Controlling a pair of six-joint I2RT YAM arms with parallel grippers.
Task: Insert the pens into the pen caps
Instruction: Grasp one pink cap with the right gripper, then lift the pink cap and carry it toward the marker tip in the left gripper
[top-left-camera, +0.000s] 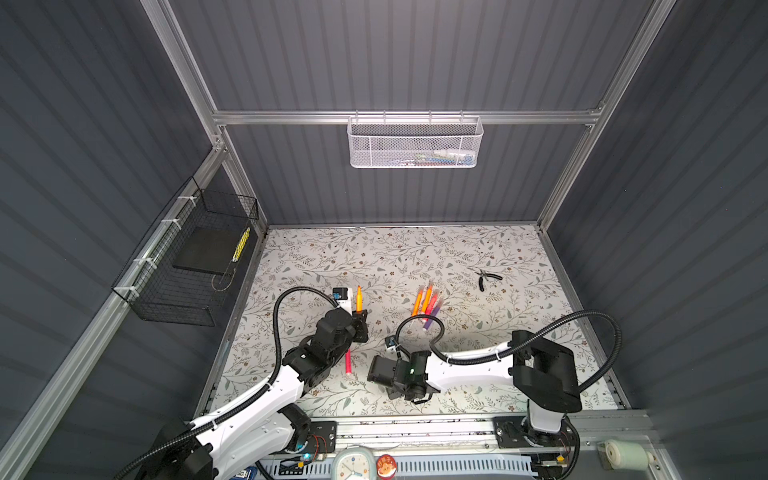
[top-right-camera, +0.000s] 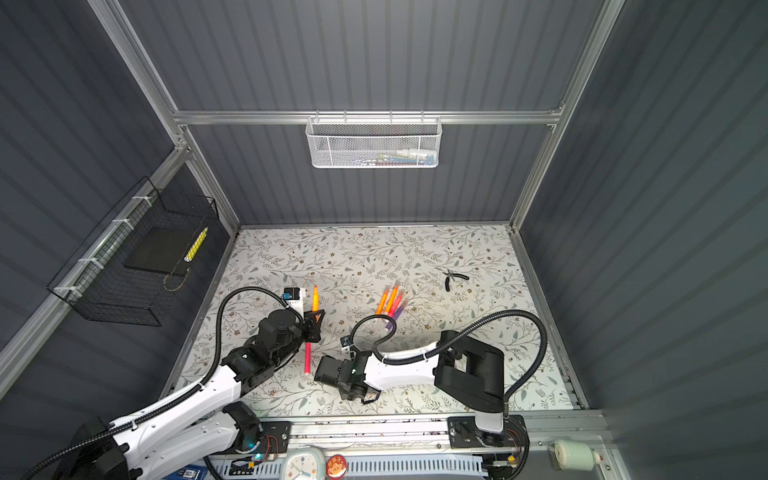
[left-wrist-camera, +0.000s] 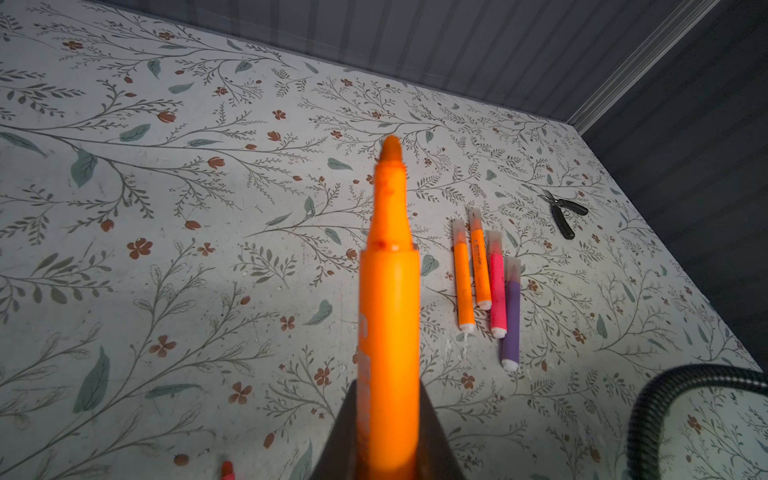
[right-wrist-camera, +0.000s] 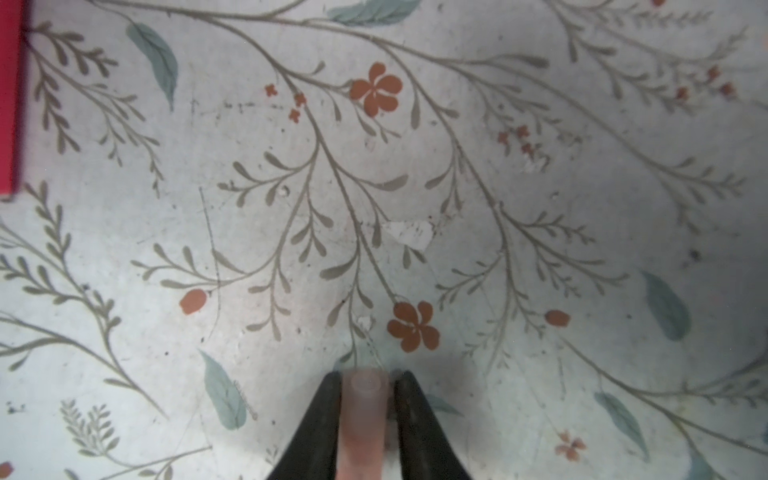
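My left gripper (left-wrist-camera: 388, 386) is shut on an uncapped orange pen (left-wrist-camera: 388, 291), whose tip points away from the wrist; in both top views this pen (top-left-camera: 358, 300) (top-right-camera: 315, 300) stands above the left gripper. My right gripper (right-wrist-camera: 366, 378) points down at the mat, closing on a translucent pinkish pen cap (right-wrist-camera: 365, 411). In the top views its fingers are hidden under the wrist. An uncapped pink pen (top-left-camera: 348, 361) (top-right-camera: 307, 358) lies between the two arms. Two orange pens (left-wrist-camera: 463, 286), a pink pen (left-wrist-camera: 496, 286) and a purple pen (left-wrist-camera: 511, 316) lie side by side with caps on.
Black-handled pliers (top-left-camera: 486, 277) (left-wrist-camera: 563, 214) lie at the back right of the floral mat (top-left-camera: 519, 332). A white mesh basket (top-left-camera: 415, 143) hangs on the back wall and a black wire basket (top-left-camera: 187, 257) on the left wall. A black cable (left-wrist-camera: 685, 407) loops near the capped pens.
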